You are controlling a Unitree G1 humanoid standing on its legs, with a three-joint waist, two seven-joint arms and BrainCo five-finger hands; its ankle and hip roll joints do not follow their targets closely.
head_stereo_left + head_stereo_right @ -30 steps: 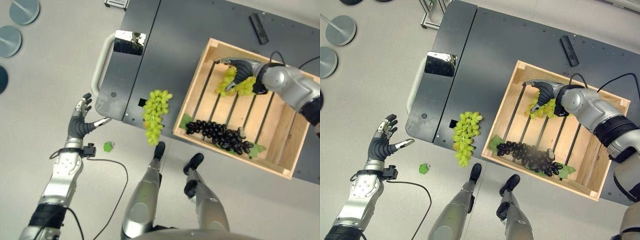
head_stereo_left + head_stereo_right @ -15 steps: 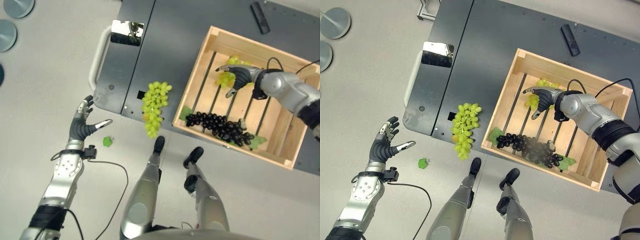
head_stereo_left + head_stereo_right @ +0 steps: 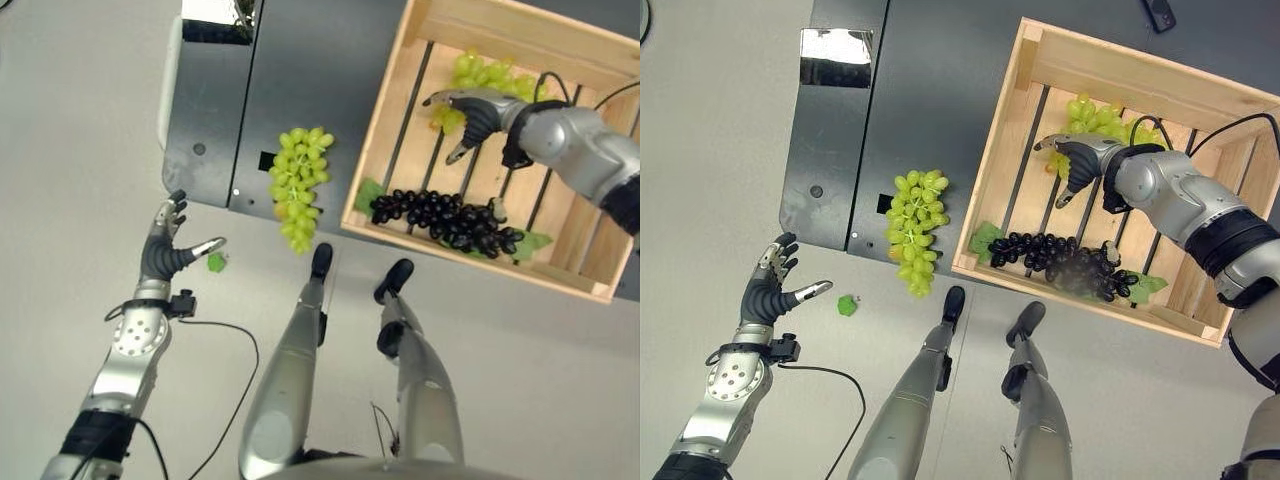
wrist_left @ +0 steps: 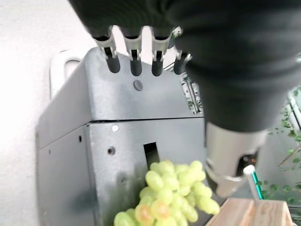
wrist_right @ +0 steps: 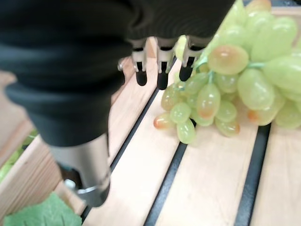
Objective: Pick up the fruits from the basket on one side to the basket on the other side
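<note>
- Grapes are your load: the green bunch of grapes (image 3: 1095, 117) lies on the slats at the far side of the pale wooden slatted crate (image 3: 1112, 66). It will handle soft and loose, and the berries pull off easily.
- Take it near the stem, fingers cupped under the bulk, not squeezing.
- Your right hand (image 3: 1072, 160) hovers beside it, fingers relaxed, holding nothing.
- Your left hand (image 3: 165, 248) hangs spread over the floor, empty.
- A second ago the right hand lay over that bunch; now it covers only its near edge.

Bright, even light — blurred wrist close-ups
</note>
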